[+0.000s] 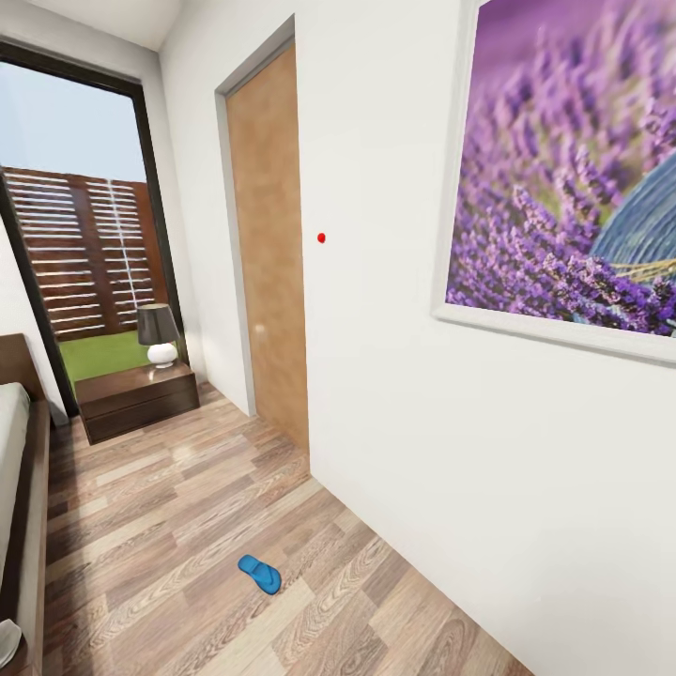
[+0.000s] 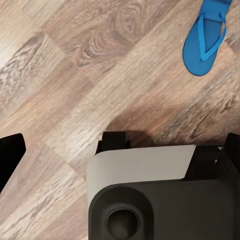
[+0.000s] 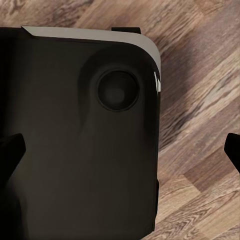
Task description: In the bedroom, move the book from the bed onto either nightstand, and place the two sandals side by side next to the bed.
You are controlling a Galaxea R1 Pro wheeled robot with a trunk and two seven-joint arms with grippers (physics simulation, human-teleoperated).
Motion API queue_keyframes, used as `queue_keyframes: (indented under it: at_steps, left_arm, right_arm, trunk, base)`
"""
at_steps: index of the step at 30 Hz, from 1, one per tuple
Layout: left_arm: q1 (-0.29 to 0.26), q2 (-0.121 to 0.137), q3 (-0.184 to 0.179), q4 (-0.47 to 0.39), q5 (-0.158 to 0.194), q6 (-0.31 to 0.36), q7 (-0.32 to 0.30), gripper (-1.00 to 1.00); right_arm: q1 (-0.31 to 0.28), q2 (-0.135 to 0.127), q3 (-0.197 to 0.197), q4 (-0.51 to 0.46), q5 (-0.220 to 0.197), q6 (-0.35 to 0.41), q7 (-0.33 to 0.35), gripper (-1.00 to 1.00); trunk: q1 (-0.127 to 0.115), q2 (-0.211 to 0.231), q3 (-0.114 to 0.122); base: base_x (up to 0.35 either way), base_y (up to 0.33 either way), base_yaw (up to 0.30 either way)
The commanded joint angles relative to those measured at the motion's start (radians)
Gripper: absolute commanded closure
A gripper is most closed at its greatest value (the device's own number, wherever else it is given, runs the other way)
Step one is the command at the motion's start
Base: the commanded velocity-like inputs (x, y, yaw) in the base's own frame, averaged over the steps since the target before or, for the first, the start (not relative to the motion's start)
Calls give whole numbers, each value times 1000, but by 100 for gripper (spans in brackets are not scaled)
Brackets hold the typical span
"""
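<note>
Your sandal (image 1: 259, 574) lies low centre on the plank floor (image 1: 169, 526); nightstand (image 1: 136, 399) mid-left. Both jaws' state: cannot tell.

From head height we look forward and slightly down along a white wall (image 1: 394, 394) toward a far window (image 1: 89, 235), with the plank floor (image 1: 188, 526) across the lower frame. Our left wrist camera points straight down at that floor from close by, catching a blue sandal (image 2: 206, 42) in its upper right, the one the head view shows at lower centre (image 1: 259, 574). Our right wrist camera also faces straight down, very near the robot's dark base (image 3: 75, 135).
</note>
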Motion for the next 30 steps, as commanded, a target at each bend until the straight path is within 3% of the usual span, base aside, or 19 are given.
queue_keyframes:
  at_steps: [1,30]
  left_arm:
    - [-1,0,-1,-2,-1,4,0,-100]
    - [-6,0,-3,-4,-2,-1,7,-100]
  right_arm:
    - [0,0,0,0,0,-3,0,-100]
    - [0,1,1,-1,0,-4,0,-100]
  trunk:
    - [0,0,-1]
    - [0,0,-1]
  base:
    - [0,0,0]
    - [61,44,-15]
